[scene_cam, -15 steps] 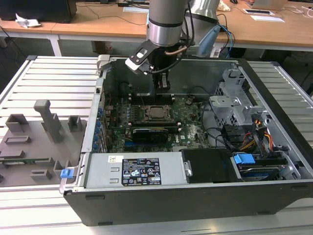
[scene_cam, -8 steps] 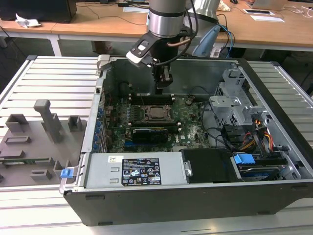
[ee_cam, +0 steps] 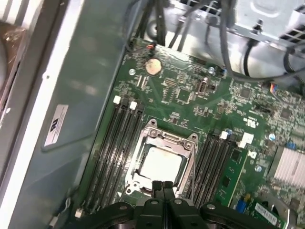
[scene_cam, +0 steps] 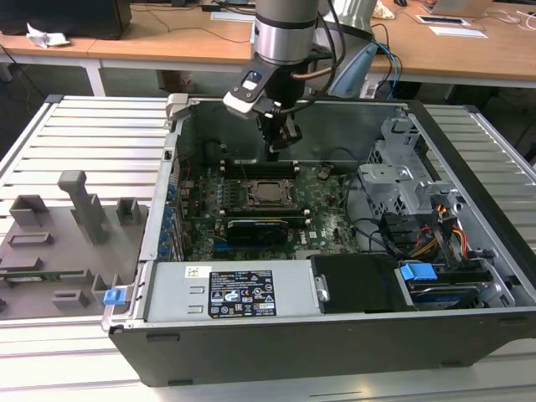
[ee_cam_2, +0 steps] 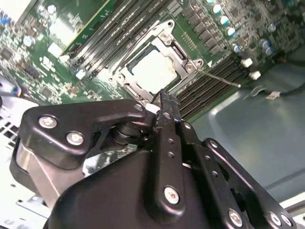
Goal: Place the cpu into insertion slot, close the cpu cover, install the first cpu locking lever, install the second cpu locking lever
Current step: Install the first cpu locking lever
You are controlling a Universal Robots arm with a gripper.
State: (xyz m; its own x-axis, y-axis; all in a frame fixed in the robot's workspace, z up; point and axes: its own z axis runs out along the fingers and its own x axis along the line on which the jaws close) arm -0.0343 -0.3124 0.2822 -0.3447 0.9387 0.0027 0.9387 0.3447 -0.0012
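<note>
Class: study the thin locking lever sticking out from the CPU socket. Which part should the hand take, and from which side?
Probably its free end. The locking lever is a thin bare rod running from the socket's corner out across the memory slots, clear of the cpu cover. Bring the hand down from above, straddling the rod; its root sits tight against that cover.

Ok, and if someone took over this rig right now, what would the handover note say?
The gripper: fingers shut, holding nothing, hovering just above the edge of the socket.
The cpu sits in the socket; the cpu cover appears to lie flat around it.
Done: cpu placed, cover seemingly closed.
Left: the locking levers; one thin lever sticks out beside the socket, apparently unlatched.
</note>
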